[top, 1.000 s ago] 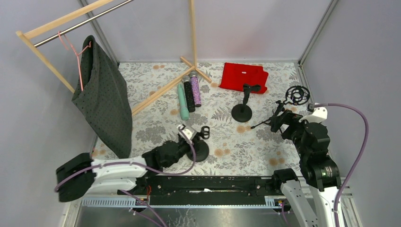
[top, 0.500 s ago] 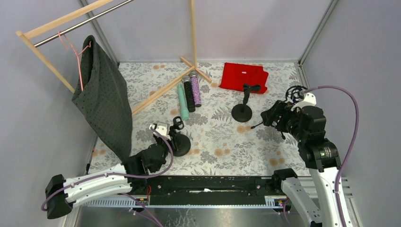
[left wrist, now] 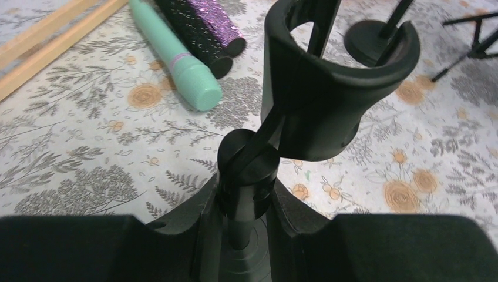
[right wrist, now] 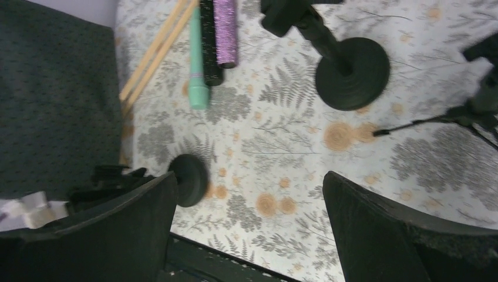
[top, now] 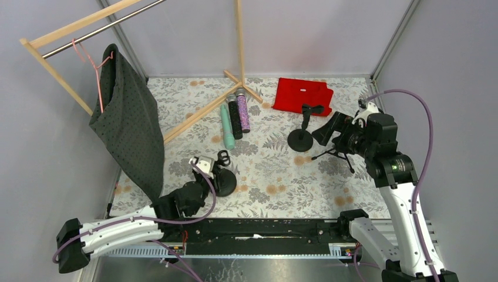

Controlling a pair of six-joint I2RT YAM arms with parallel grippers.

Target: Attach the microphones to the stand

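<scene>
Three microphones lie side by side at the back: mint-green (top: 227,127) (left wrist: 176,56) (right wrist: 197,59), black (top: 235,117) (left wrist: 194,35) (right wrist: 208,41), glittery purple (top: 242,113) (left wrist: 214,20) (right wrist: 225,32). My left gripper (top: 212,175) (left wrist: 246,194) is shut on the post of a black round-base stand (top: 225,178) (left wrist: 246,176), its clip (left wrist: 329,88) empty and tilted above the jaws. A second round-base stand (top: 300,138) (right wrist: 352,73) stands upright in the middle. My right gripper (top: 329,130) (right wrist: 249,217) hovers open above the table, holding nothing.
A black tripod stand (top: 337,154) (right wrist: 470,111) sits under my right wrist. A red cloth (top: 302,95) lies at the back. A wooden rack (top: 199,111) crosses the back left, with a dark dotted cloth (top: 129,123) (right wrist: 53,100) hanging from it.
My left gripper has dragged the stand left and slightly away from the near edge, and is still moving. My right arm has swung up and left, over the tripod.
</scene>
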